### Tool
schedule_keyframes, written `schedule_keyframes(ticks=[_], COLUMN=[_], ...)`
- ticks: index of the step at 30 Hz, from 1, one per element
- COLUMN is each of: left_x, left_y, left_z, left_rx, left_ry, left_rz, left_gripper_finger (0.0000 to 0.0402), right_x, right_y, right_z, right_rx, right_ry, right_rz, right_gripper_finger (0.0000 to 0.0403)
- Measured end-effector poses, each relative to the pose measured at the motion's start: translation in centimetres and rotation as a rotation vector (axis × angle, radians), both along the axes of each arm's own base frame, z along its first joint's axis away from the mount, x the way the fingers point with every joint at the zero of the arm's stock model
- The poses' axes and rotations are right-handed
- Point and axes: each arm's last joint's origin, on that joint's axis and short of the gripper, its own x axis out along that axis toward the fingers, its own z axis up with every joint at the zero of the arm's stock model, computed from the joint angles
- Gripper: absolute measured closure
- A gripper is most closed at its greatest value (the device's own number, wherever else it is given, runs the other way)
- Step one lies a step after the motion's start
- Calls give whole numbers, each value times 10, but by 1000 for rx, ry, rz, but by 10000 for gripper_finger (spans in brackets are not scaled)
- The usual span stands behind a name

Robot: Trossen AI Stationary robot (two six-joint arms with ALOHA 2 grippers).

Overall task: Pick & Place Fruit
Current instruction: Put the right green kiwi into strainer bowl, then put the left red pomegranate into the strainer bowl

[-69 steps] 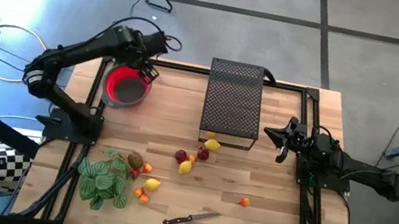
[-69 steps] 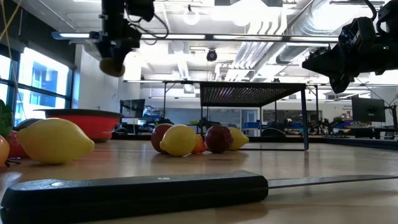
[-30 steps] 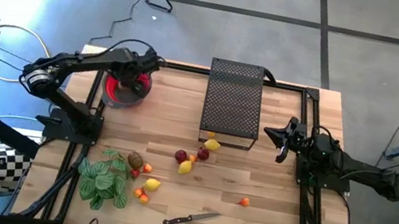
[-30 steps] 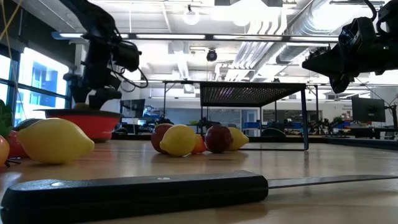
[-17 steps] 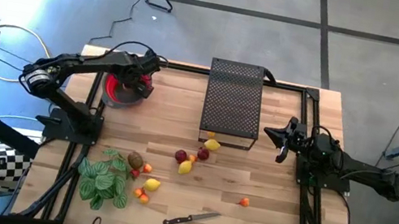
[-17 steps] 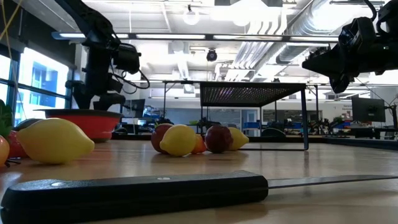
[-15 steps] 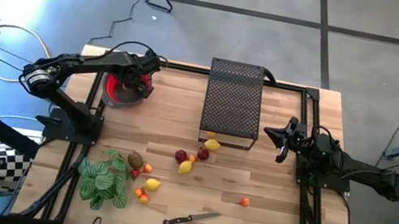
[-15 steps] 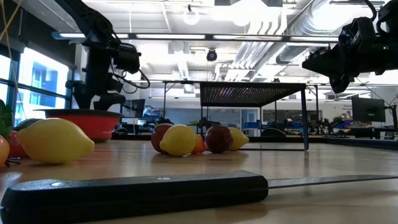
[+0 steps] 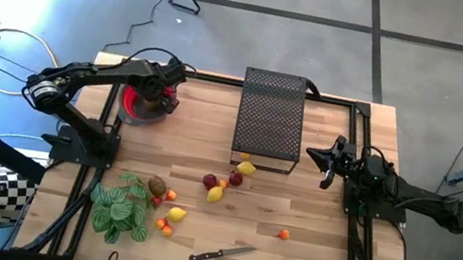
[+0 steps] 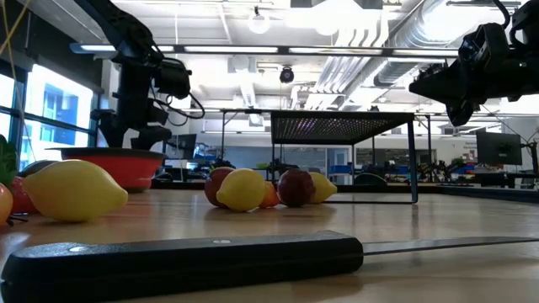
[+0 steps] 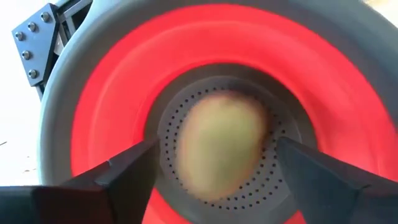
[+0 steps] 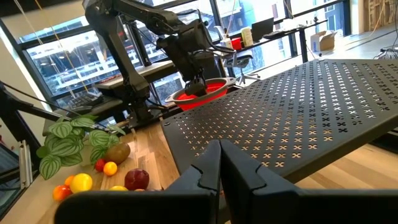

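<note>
My left gripper [image 9: 159, 96] hangs open over the red bowl [image 9: 127, 98] at the table's far left. In the left wrist view its fingers [image 11: 134, 163] stand apart on either side of a brown kiwi [image 11: 221, 146], which lies on the bowl's perforated grey bottom. The remaining fruit lies on the table: a lemon [image 9: 247, 167], two dark red apples [image 9: 210, 182], another lemon [image 9: 214, 194], a kiwi [image 9: 157, 186], a lemon [image 9: 176, 214] and tiny orange ones [image 9: 284, 235]. My right gripper [image 9: 320, 158] waits shut at the table's right side.
A black perforated rack [image 9: 271, 118] stands at the far middle of the table. A green striped leafy plant [image 9: 122, 211] lies near left, and a black-handled knife [image 9: 222, 255] near the front edge. Bare wood shows between the fruit and the right arm.
My left gripper has opened just above the red bowl and let go of the kiwi, which now lies in the bowl. The right arm and the fruit on the table have kept still.
</note>
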Motion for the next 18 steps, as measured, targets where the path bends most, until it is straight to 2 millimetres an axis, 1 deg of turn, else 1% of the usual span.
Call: schedule_keyframes(ticks=[3, 7, 12, 18], left_x=[0, -1, -1, -3], left_y=[0, -1, -1, -2], left_z=[0, 0, 0, 0], left_rx=[4, -8, -18, -41], left_ry=[7, 28, 47, 85], left_rz=[-4, -30, -65, -119], left_gripper_finger=[62, 63, 92, 147], right_x=[0, 0, 0, 0], right_y=[0, 0, 0, 0], right_z=[0, 0, 0, 0], right_rx=[0, 0, 0, 0], right_ry=[0, 0, 0, 0], right_rz=[0, 0, 0, 0], right_gripper_finger=[401, 401, 401, 401])
